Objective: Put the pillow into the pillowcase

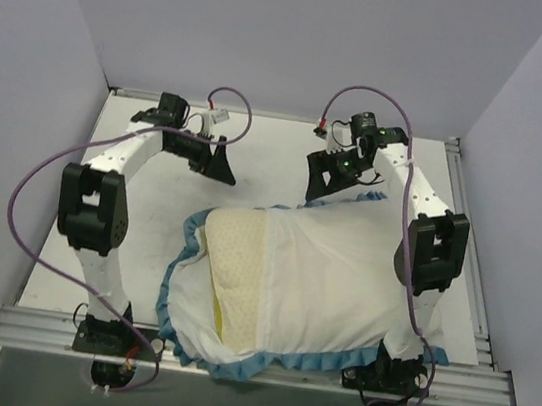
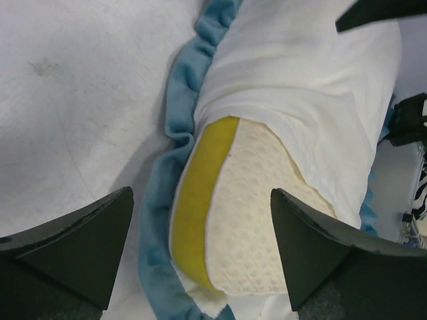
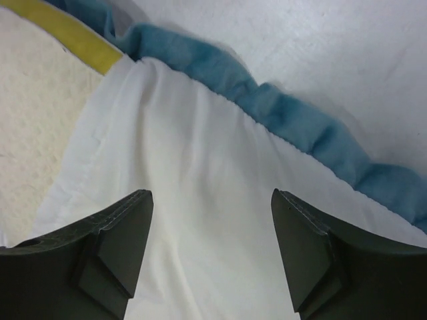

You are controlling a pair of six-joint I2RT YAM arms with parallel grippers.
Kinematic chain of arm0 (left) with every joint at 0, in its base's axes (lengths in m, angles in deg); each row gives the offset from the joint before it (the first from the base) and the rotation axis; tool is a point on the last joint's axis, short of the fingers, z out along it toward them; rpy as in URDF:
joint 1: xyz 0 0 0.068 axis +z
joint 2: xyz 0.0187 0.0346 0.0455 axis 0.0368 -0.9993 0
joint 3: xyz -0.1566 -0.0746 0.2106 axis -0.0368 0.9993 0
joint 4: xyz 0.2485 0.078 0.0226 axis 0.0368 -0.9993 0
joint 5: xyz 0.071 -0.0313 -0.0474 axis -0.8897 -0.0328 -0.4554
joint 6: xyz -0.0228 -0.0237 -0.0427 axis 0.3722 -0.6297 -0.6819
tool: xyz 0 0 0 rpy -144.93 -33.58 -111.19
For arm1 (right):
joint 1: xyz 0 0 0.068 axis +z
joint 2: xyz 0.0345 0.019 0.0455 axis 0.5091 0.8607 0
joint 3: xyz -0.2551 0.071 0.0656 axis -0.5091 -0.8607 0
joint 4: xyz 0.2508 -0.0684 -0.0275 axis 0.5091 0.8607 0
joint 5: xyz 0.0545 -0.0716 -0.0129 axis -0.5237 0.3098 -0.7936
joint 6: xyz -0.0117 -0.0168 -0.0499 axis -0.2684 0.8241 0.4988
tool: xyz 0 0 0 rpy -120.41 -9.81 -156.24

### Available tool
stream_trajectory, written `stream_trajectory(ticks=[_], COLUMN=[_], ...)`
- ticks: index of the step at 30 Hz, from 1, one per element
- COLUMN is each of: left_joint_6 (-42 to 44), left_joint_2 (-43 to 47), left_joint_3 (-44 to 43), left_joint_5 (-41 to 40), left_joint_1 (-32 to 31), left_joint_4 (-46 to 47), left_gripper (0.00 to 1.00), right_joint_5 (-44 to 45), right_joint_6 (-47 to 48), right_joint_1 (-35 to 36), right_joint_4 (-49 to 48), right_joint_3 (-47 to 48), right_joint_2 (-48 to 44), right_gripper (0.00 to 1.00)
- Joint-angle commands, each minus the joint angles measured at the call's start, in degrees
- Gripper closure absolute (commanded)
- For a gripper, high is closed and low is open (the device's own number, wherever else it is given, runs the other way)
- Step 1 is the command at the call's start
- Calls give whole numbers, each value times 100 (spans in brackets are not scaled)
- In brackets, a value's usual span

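Observation:
The pillowcase (image 1: 342,274) lies mid-table with its white inside out and teal ruffled trim round the edge. The cream dimpled pillow (image 1: 239,264) is partly in it; its left end and olive-yellow band stick out of the opening. My left gripper (image 1: 219,166) is open and empty, above the table behind the pillow's exposed end. In the left wrist view (image 2: 201,192) the pillow (image 2: 257,213) shows between the fingers. My right gripper (image 1: 321,183) is open and empty over the middle of the pillowcase's far edge. The right wrist view (image 3: 211,193) shows white fabric (image 3: 200,133) below it.
Grey walls close the table (image 1: 148,216) at the back and both sides. Metal rails (image 1: 469,377) run along the near edge and the right side. Purple cables (image 1: 24,199) loop off both arms. The pillowcase's near edge hangs onto the front rail.

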Motion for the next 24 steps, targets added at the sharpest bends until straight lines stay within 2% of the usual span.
stream_trajectory(ticks=[1, 5, 6, 9, 10, 12, 16, 19, 21, 23, 24], left_joint_6=[1133, 1310, 1389, 2459, 2731, 3339, 4262, 4255, 4228, 3852, 3694], left_joint_2=[568, 428, 375, 270, 269, 252, -29, -222, -398, -556, -600], left_joint_3=[188, 285, 189, -5, -49, -32, -32, 170, 275, 311, 276], left_joint_5=[33, -520, -635, -950, -1083, -1268, -1260, -1032, -961, -961, -935], left_joint_1=[-117, -135, -91, 119, 181, 461, 525, 385, 253, 147, 138], left_joint_4=[-992, -1073, -1334, -2125, -2554, -2847, -3883, -3807, -3728, -3316, -3158], left_gripper=[8, 13, 15, 15, 13, 10, 8, 9, 13, 23, 47], right_joint_5=[-560, -586, -752, -937, -1147, -1141, -842, -596, -465, -289, -27], right_joint_6=[-664, -603, -568, -445, -453, -445, -462, -515, -480, -392, -374], right_joint_1=[186, 520, 581, 635, 643, 722, 898, 916, 916, 960, 969], right_joint_4=[672, 892, 1023, 1278, 1296, 1288, 1341, 1349, 1367, 1367, 1367], right_joint_3=[1168, 1567, 1533, 1524, 1497, 1278, 734, 373, 180, 39, -66], right_joint_2=[121, 648, 780, 948, 940, 843, 852, 895, 913, 922, 939], right_gripper=[27, 25, 26, 28, 28, 28, 28, 30, 31, 35, 37])
